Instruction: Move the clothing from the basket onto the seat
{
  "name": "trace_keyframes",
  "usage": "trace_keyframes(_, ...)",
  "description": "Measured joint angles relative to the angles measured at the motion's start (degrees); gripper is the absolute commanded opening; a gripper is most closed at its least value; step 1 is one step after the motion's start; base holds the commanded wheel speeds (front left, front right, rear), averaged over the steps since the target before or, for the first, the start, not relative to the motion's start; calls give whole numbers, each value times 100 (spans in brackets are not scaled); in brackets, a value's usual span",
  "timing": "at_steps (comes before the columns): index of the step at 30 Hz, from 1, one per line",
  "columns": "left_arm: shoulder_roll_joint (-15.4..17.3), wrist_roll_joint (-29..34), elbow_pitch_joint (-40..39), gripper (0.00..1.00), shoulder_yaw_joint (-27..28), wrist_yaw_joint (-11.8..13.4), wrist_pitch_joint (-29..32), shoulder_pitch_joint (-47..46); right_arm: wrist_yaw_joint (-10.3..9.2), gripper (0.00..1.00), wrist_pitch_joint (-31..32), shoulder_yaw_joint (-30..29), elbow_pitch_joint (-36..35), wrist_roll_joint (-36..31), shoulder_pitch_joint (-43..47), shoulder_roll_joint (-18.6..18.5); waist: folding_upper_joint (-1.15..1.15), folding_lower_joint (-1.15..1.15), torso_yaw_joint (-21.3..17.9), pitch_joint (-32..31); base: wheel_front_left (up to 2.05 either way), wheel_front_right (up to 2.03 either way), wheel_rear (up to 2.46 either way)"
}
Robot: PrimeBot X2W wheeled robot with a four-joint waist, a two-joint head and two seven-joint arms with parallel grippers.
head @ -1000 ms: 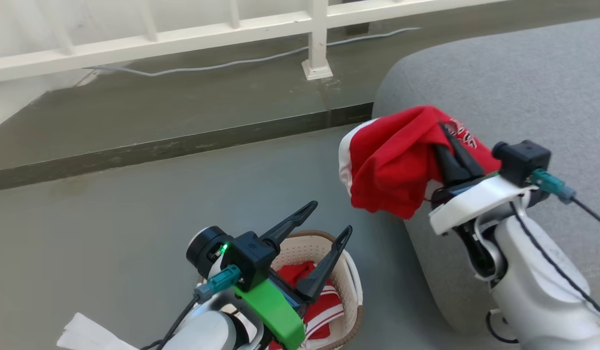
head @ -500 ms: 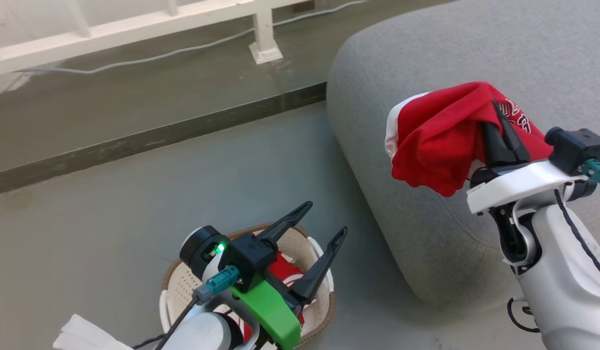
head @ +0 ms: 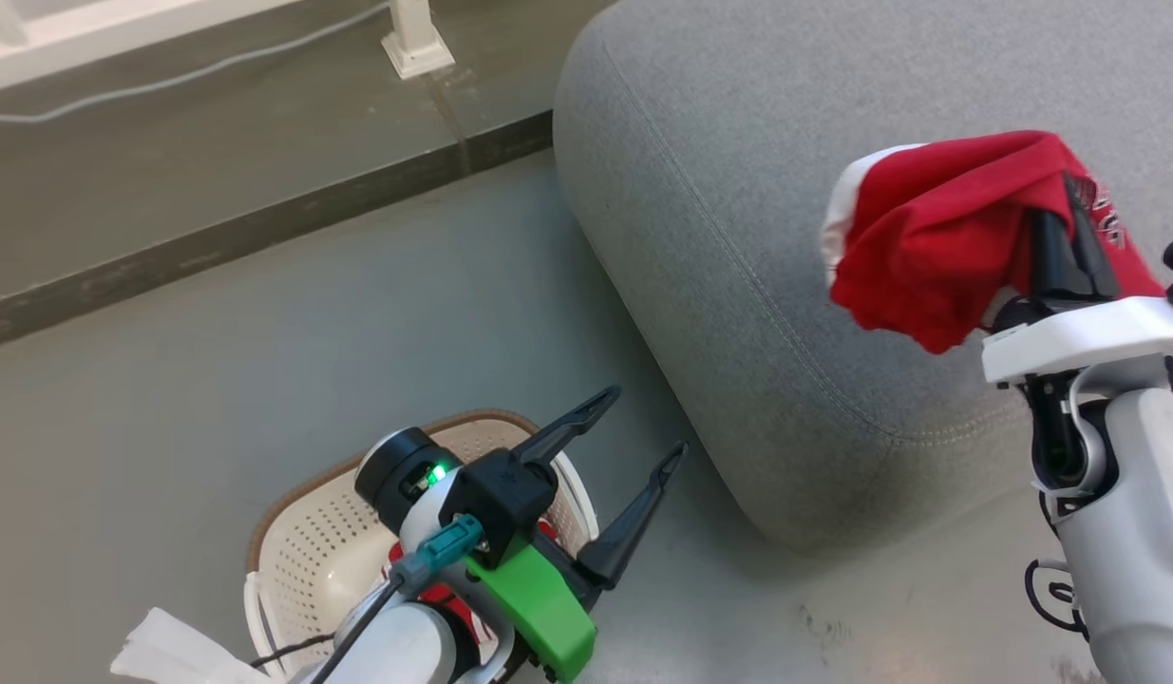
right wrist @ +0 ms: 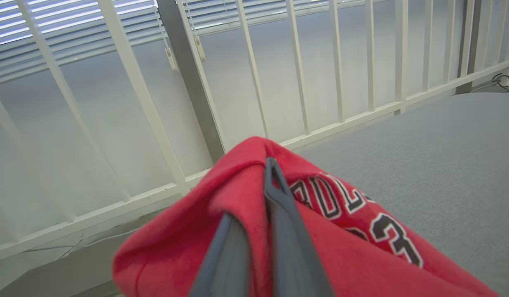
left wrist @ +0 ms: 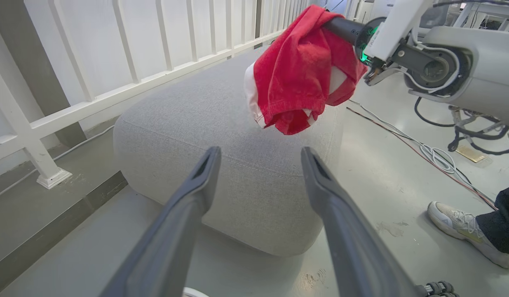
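Right gripper was clamped tight on a bunched red garment, its two dark fingers pressed together with the fabric folded over them! In the right wrist view white-and-black lettering ran across the cloth just beside the fingers. The garment, white at one edge, hung off that gripper over the grey seat, draped in the air rather than lying on the cushion.

Down at the lower left the left gripper was spread wide with nothing between its fingers, pointing toward the seat's rounded corner. Its wrist and green bracket sat right over the basket, covering much of the inside. A scrap of red clothing peeked out of the basket beneath that arm. The basket stood on the grey floor near the seat, with the cushion's bulging side rising between it and the held garment.

Beyond the seat ran a dark step edge, and past that a white railing post with a pale cable trailing along the ground. In the left wrist view more cables snaked over the floor on the seat's far side, and a person's light shoe stood near them.
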Motion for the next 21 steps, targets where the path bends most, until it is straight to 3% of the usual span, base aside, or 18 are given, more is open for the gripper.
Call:
trace_keyframes(9, 2, 45, -43, 100, -86, -3, 163, -214, 9, 0, 0, -381, 123, 5, -118, -52, 0, 0, -120, 344, 0, 0, 0)
trace_keyframes(21, -1, 160, -197, 100, -109, -7, 365, -599, 27, 0, -8, -939, 431, 112, -1220, -388, 0, 0, 36, 868, 0, 0, 0)
